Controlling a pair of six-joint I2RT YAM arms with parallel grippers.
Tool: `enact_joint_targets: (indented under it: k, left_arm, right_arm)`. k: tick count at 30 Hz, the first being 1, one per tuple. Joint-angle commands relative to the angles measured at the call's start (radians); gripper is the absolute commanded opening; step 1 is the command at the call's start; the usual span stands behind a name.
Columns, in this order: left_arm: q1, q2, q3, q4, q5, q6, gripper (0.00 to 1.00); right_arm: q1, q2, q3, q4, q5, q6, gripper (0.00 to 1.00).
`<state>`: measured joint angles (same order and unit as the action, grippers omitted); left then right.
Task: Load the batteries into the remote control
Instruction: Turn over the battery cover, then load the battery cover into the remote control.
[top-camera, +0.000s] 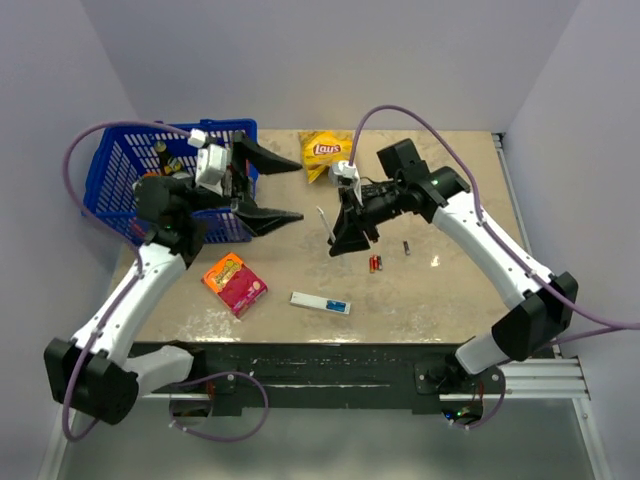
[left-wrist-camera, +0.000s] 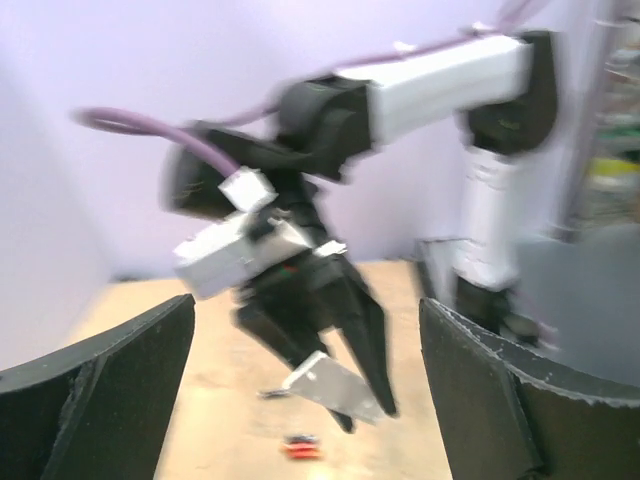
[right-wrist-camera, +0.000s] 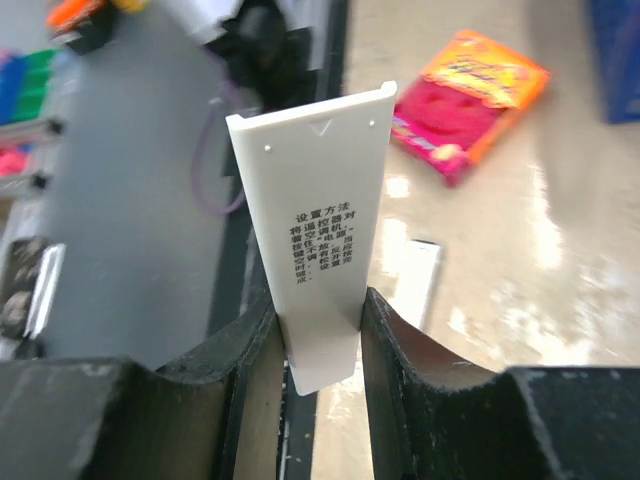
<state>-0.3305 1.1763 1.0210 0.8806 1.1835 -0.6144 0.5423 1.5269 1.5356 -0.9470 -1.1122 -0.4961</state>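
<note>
The right gripper (right-wrist-camera: 320, 312) is clenching the lower end of a flat white plastic back strip (right-wrist-camera: 318, 190) printed with small dark characters. It is holding the strip upright above the tan table (top-camera: 440, 300), likely so the battery bay is uncovered for loading. The slim white stick remote control (top-camera: 321, 302) is lying low in the middle of the top view. Tiny red-orange batteries (top-camera: 375, 263) are lying just up and right of it. At upper left, the left gripper (top-camera: 290, 190) is hanging spread wide and empty beside a blue plastic basket (top-camera: 120, 170). The left wrist view is blurring badly, the strip is hiding part of the remote in the right wrist view, and no blue cells are showing clearly.
</note>
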Motion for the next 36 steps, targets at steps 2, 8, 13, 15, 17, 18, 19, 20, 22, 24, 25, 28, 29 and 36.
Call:
enact_joint_targets:
  k: [2, 8, 13, 15, 17, 18, 19, 20, 22, 24, 25, 28, 29, 36]
  left_arm:
    - [0.004, -0.115, 0.148, -0.707, -0.467, 0.533, 0.98]
    - [0.002, -0.231, 0.094, -0.923, -0.823, 0.434, 1.0]
    - [0.002, -0.337, -0.024, -1.063, -1.007, 0.335, 1.0]
    - [0.002, -0.359, -0.064, -1.104, -1.021, 0.288, 1.0]
    - [0.004, -0.386, -0.125, -1.126, -1.032, 0.224, 1.0]
    - [0.002, -0.395, -0.146, -1.146, -1.032, 0.203, 1.0]
    - [0.002, -0.408, -0.191, -1.152, -1.03, 0.184, 1.0]
    - [0.002, -0.412, -0.209, -1.161, -1.033, 0.142, 1.0]
    - [0.004, -0.414, -0.258, -1.198, -1.039, 0.107, 1.0]
    - [0.002, -0.415, -0.283, -1.233, -1.047, 0.065, 1.0]
    - [0.001, -0.417, -0.301, -1.249, -1.071, 0.05, 1.0]
    - [0.002, -0.429, -0.326, -1.322, -1.127, -0.016, 0.99]
    - [0.004, -0.435, -0.332, -1.333, -1.134, -0.027, 0.98]
    - [0.004, -0.533, -0.339, -1.47, -1.332, -0.1, 0.92]
  right_arm:
    - [0.002, -0.054, 0.06, 0.211, 0.383, 0.28, 0.0]
    - [0.136, -0.041, 0.087, 0.09, 0.844, 0.304, 0.0]
    - [0.275, -0.002, 0.023, -0.007, 1.09, 0.356, 0.0]
    - [0.304, 0.01, -0.032, -0.021, 1.139, 0.378, 0.0]
    - [0.356, 0.028, -0.069, -0.027, 1.16, 0.39, 0.0]
    - [0.372, 0.036, -0.101, -0.026, 1.187, 0.408, 0.0]
    - [0.41, 0.045, -0.117, -0.019, 1.2, 0.415, 0.0]
    - [0.429, 0.065, -0.129, -0.016, 1.213, 0.419, 0.0]
    - [0.476, 0.088, -0.158, -0.009, 1.259, 0.436, 0.0]
    - [0.498, 0.117, -0.172, 0.005, 1.27, 0.447, 0.0]
    - [0.518, 0.124, -0.178, 0.016, 1.294, 0.45, 0.0]
    - [0.557, 0.156, -0.189, 0.051, 1.319, 0.453, 0.0]
    - [0.567, 0.167, -0.189, 0.059, 1.328, 0.452, 0.0]
    - [0.619, 0.252, -0.189, 0.089, 1.358, 0.436, 0.0]
